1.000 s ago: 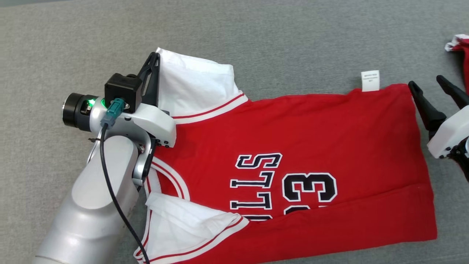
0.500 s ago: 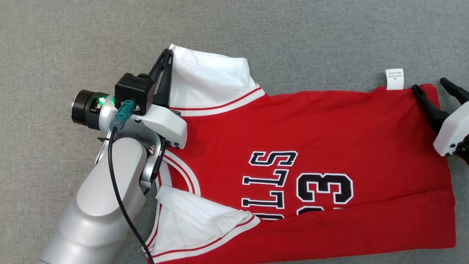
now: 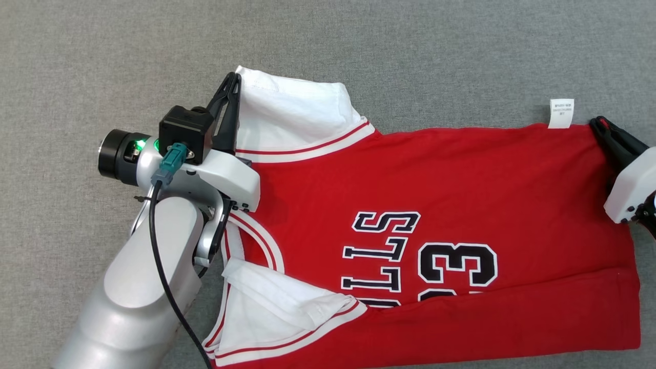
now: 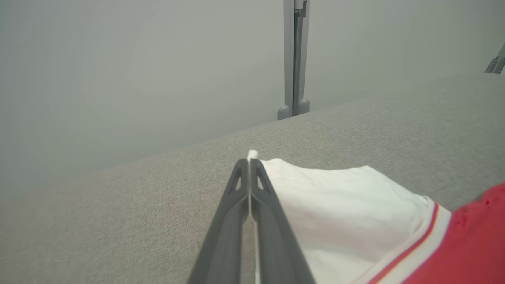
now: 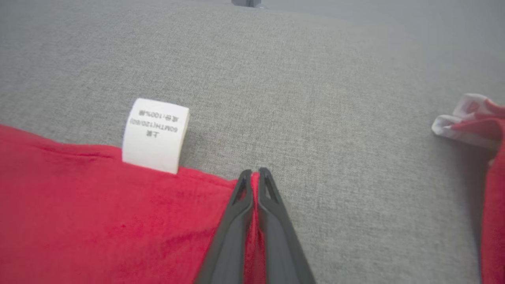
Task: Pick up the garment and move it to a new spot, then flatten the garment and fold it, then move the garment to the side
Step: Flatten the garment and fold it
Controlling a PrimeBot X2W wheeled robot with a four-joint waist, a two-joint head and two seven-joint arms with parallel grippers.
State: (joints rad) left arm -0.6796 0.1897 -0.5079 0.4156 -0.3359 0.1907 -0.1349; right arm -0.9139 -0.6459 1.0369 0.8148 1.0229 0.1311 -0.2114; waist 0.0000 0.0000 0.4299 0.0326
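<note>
The garment [image 3: 451, 205] is a red jersey with white sleeves and black lettering, lying spread on the grey surface [image 3: 359, 46]. My left gripper [image 3: 233, 79] is shut on the tip of the far white sleeve [image 4: 339, 205], and a bit of white cloth shows past its own tips [image 4: 249, 162]. My right gripper [image 3: 599, 123] is shut on the jersey's far hem corner, with red cloth [image 5: 118, 221] pinched between its fingers [image 5: 254, 175]. A white care label [image 5: 156, 135] sticks out of the hem just left of that grip.
Another red and white piece of cloth [image 5: 473, 122] lies on the grey surface to the right of my right gripper. A grey upright post [image 4: 294, 59] stands beyond the surface's far edge.
My right gripper moved onto the hem corner and closed on it. The head camera shifted, so the jersey sits further right in the picture. The left gripper kept its hold.
</note>
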